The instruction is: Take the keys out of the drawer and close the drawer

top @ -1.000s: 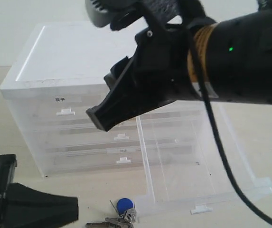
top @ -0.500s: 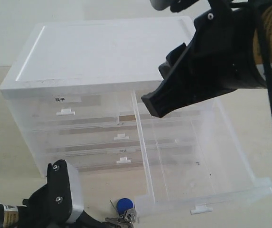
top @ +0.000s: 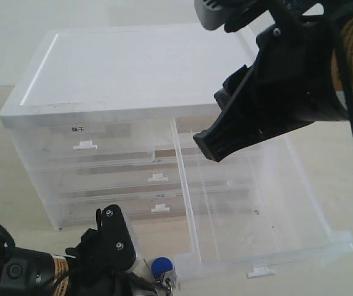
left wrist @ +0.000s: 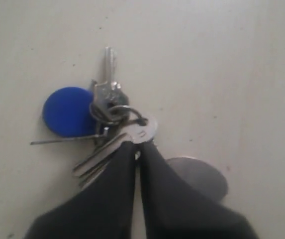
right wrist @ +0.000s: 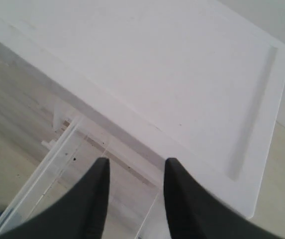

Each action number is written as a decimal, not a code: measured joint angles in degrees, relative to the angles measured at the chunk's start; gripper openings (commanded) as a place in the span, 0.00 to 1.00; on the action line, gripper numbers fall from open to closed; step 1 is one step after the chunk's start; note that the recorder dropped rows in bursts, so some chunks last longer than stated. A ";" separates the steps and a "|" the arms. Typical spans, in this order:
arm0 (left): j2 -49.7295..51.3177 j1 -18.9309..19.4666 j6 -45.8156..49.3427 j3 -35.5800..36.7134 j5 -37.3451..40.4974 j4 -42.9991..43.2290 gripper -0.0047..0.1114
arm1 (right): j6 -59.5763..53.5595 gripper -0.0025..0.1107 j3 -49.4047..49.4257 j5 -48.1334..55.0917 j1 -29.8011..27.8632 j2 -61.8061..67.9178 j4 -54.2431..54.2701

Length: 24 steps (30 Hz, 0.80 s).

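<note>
The left gripper (left wrist: 138, 148) had its two fingers (left wrist: 107, 199) pressed together, their tips on the keys (left wrist: 113, 127). Whether any metal was nipped between them could not be told. One finger covered part of the single grey oval tag (left wrist: 202, 177), and the overlapping blades defied counting. The bunch, with its one blue cap (left wrist: 67, 111), lay on the table (left wrist: 222, 59) in front of the cabinet (top: 133, 68), outside the drawer (top: 262, 209) and just beside its front corner. The right gripper (right wrist: 136, 163), spread and holding nothing, hung over the cabinet's front edge above the pulled-out drawer. The exterior view cut off the left arm (top: 34, 271). Four white tab handles (top: 85, 145) showed on the cabinet's drawers, and only the top label was readable. The table was pale beige and the wall (top: 16, 24) behind the cabinet was white.
</note>
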 measured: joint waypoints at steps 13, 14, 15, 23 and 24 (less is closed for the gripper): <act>0.00 -0.23 9.78 -1.21 4.87 -12.77 0.08 | 0.00 0.31 0.00 0.13 0.00 0.00 0.00; 0.00 -0.23 11.42 -1.21 5.03 -15.34 0.08 | 0.00 0.31 0.00 0.13 0.00 0.00 0.00; 0.00 -0.23 13.59 -1.21 5.03 -18.02 0.08 | 0.00 0.31 0.00 0.13 0.00 0.00 0.00; 0.00 -0.23 21.77 -1.21 4.40 -27.27 0.08 | 0.11 0.31 0.00 -0.25 0.00 0.00 0.00; -0.11 -0.23 22.01 -1.21 4.40 -27.27 0.08 | 0.11 0.31 0.00 -0.25 0.00 0.00 0.00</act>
